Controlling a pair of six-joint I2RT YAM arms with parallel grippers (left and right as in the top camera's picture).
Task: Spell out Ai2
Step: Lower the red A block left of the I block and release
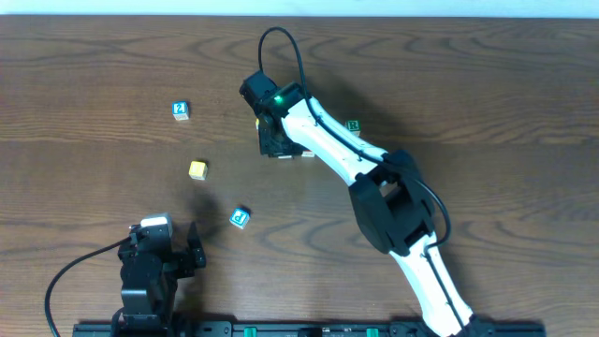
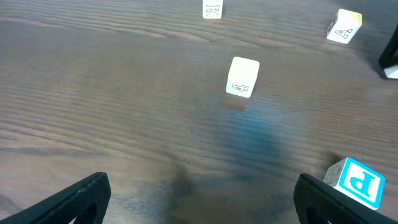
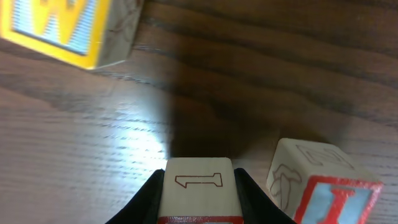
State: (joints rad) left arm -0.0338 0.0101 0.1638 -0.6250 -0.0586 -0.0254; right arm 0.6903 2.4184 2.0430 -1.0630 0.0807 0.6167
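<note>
My right gripper [image 1: 274, 140] is at the upper middle of the table, shut on a wooden block with a red-outlined "1" [image 3: 198, 190] held low over the wood. Next to it on the right stands a block with a red "I" [image 3: 323, 186]. A yellow "W" block [image 3: 62, 28] lies ahead to the left. A blue "2" block [image 1: 181, 110] lies upper left. My left gripper [image 2: 199, 202] is open and empty at the front left [image 1: 194, 251]. An "A" block [image 2: 344, 26] shows far right in the left wrist view, near the right gripper.
A yellow block [image 1: 197, 169] with a "4" face [image 2: 242, 77] sits mid-left. A blue "P" block [image 1: 241, 218] lies just right of my left gripper [image 2: 356, 182]. A green block [image 1: 353, 125] lies beside the right arm.
</note>
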